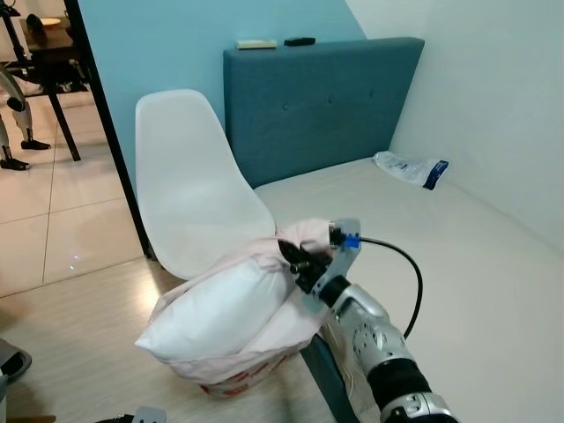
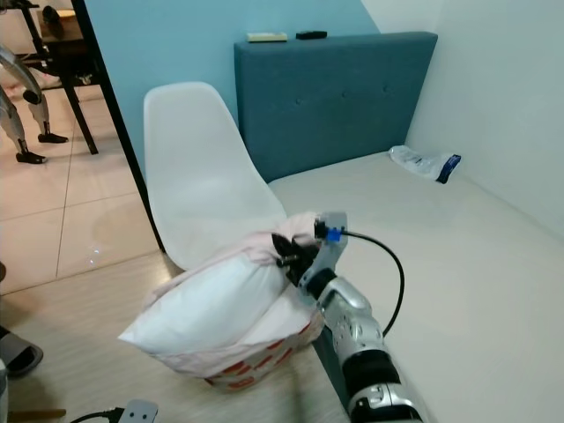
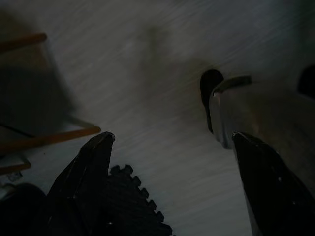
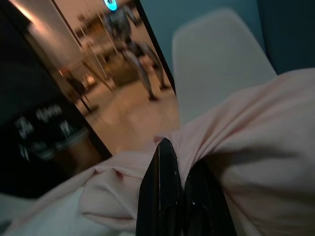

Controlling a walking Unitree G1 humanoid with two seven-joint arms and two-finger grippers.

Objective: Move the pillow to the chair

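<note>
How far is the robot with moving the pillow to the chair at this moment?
Done: the right gripper is shut on the pink cover of the pillow, which is lifted off the bed. In hand: the pillow hangs between the bed edge and the white chair, in front of its seat. Left: carry it onto the seat and let go. The left gripper hangs open over the floor.

A blue padded headboard (image 1: 322, 101) backs the bare mattress (image 1: 458, 264) — a crumpled plastic bag (image 1: 411, 167) lies near its far corner, two small flat objects (image 1: 275, 42) atop the headboard.
</note>
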